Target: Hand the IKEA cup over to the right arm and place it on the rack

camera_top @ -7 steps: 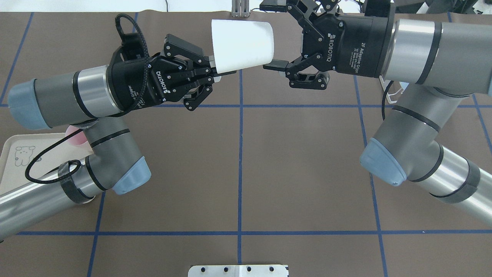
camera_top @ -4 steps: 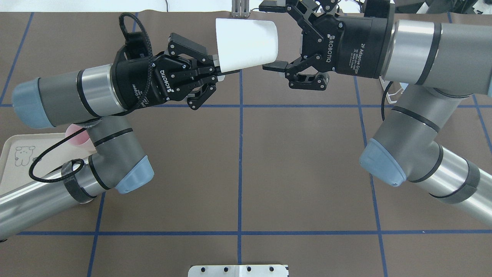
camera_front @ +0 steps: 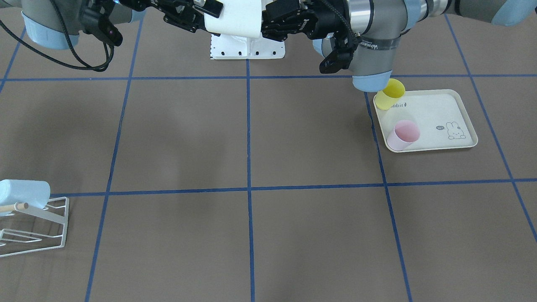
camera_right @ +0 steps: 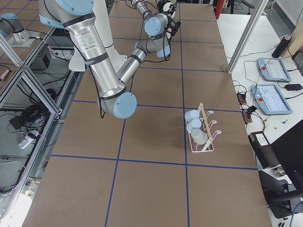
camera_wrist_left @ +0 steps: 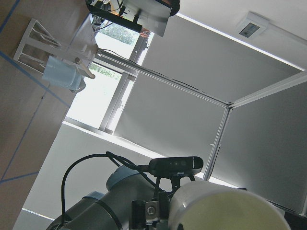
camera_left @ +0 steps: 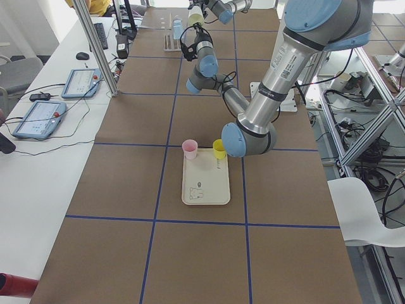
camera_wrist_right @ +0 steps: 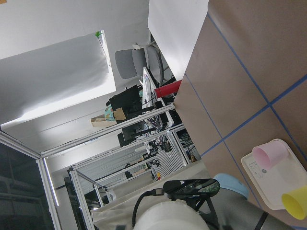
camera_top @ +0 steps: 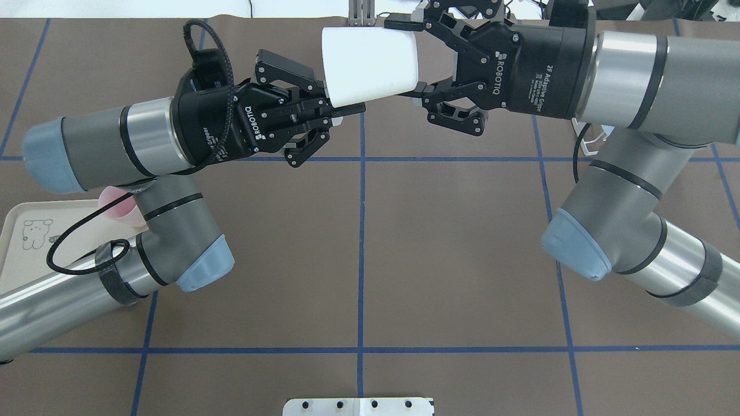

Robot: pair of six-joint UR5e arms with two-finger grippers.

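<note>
the white cup (camera_top: 370,66) hangs in the air above the table's (camera_top: 451,260) centre line, well clear of the surface. from overhead its outline lies just short of the far table edge. its long axis runs nearly level from left to right. the wider mouth end points left and the narrower base points right.

the left gripper (camera_top: 338,111) pinches the mouth rim at its near side, fingers drawn narrow on the wall. the right gripper (camera_top: 411,58) brackets the base end, one finger on the far side and one on the near side, both against the cup.

the rack (camera_front: 65,222) sits at the table's right end, near its far edge, carrying light blue cups (camera_front: 21,193). a broad stretch of brown table separates it from the arms. on the left a cream tray (camera_front: 444,109) holds a pink cup (camera_front: 402,135) and a yellow cup (camera_front: 390,94).
</note>
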